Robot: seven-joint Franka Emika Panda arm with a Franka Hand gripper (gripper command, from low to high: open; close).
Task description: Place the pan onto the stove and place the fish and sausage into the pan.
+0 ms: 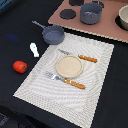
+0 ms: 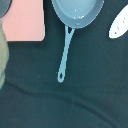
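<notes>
- On the dark tabletop (image 1: 15,30), the pan (image 1: 53,35) sat just off the placemat's (image 1: 95,75) far corner, handle pointing toward the exterior view's left, close to the stove's (image 1: 107,27) near edge but not on it.
- Fish (image 1: 34,49) lay on the tabletop near the pan; sausage (image 1: 20,66) sat a little beyond the fish, farther from the pan. Both were outside the pan.
- Grey pot (image 1: 91,13) stood on the stove.
- Plate (image 1: 68,66), fork (image 1: 65,80) and knife (image 1: 77,56) were on the placemat.
- End effector: only one finger visible, at the wrist view's left edge, so spread or pressed together, can't tell.
- Wrist view looked straight down on the pan (image 2: 77,11), its handle, the fish (image 2: 119,23) and a stove corner (image 2: 24,20).
</notes>
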